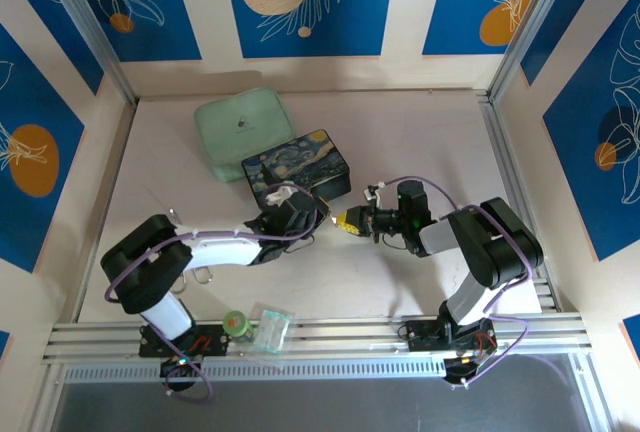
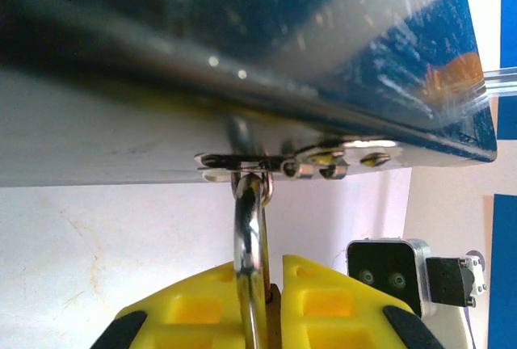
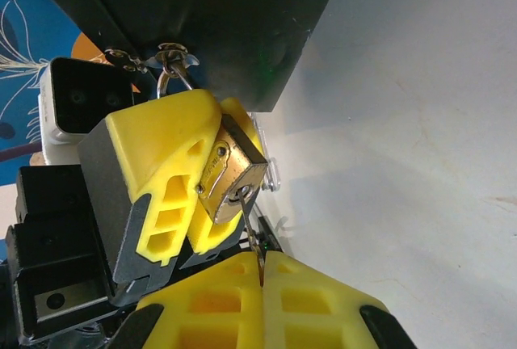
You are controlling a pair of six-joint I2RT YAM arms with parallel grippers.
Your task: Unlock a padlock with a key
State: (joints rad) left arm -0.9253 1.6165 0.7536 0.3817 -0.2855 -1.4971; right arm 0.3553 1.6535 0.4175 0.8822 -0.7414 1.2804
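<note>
The brass padlock (image 3: pixel 230 175) hangs by its silvery shackle (image 2: pixel 250 236) from the latch (image 2: pixel 307 163) of the starry-night box (image 1: pixel 297 164). My left gripper (image 2: pixel 273 300) is shut on the padlock, and its yellow fingers (image 3: pixel 161 155) clamp the body from both sides. The thin key (image 3: pixel 252 232) has its tip in the keyhole on the padlock's bottom face. My right gripper (image 3: pixel 262 272) is shut on the key's other end. In the top view the two grippers meet tip to tip at the padlock (image 1: pixel 330 220), just in front of the box.
A pale green tin (image 1: pixel 243 130) lies behind the starry box. Near the front rail sit a green-capped jar (image 1: pixel 235 323), a clear packet (image 1: pixel 272 327) and a wire loop (image 1: pixel 205 274). The right wrist camera (image 2: pixel 388 272) is close beside my left fingers.
</note>
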